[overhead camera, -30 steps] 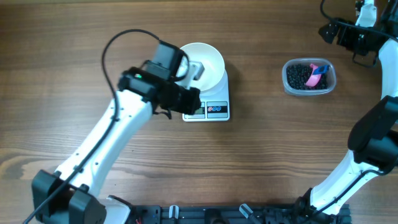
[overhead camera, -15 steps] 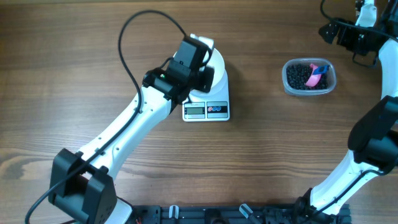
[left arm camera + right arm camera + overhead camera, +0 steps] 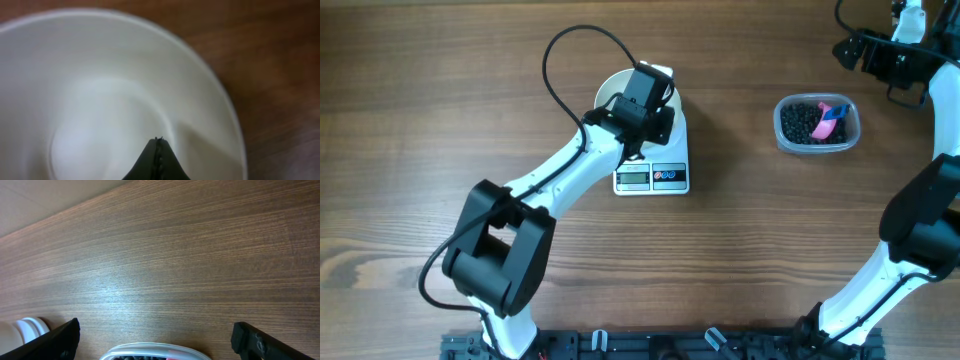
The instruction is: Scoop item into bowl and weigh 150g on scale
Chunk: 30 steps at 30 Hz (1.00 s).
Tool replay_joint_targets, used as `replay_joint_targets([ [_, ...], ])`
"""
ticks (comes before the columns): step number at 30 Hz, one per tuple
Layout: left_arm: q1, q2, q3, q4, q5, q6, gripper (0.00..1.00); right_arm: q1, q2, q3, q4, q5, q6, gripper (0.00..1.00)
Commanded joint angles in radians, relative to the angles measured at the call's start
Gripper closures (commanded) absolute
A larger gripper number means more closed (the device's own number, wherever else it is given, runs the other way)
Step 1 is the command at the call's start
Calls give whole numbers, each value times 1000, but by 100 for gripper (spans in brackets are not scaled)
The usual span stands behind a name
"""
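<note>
A brown wood-grain tabletop point(image 3: 420, 90) filled the overhead view, with two white and black robot arms reaching in from the near edge.

The small white rectangular digital kitchen scale point(image 3: 652, 178) sat near the middle of the table, its grey display and red and blue buttons facing the near edge. The round plain white bowl point(image 3: 609, 92) rested on top of the scale, and most of it was covered by the left arm's black wrist.

The left gripper point(image 3: 158, 149) hung inside the bowl's opening, over its right half. In the left wrist view its two dark fingertips were pressed together into a single point, with nothing between them. Below them that view showed only the bowl's smooth white inside.

Well to the right of the scale stood a clear, rounded-rectangular plastic tub point(image 3: 782, 125). It held the heap of small glossy black beans point(image 3: 800, 122), with a pink scoop point(image 3: 830, 118) lying on top of them.

The right gripper point(image 3: 152, 339) hovered above the far right corner of the table, just beyond the tub. Its black fingers point(image 3: 62, 341) stood wide apart and held nothing. The tub's rim showed between them at the bottom edge of the right wrist view.
</note>
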Motion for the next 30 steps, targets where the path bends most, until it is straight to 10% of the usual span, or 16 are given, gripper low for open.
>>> replay_joint_targets([
  [1,-5,-11,8,21,80,-10,96,6,12,17,3,9,1,0],
  [30,-59,26,8,109,189,-10,96,6,12,17,3,10,1,0],
])
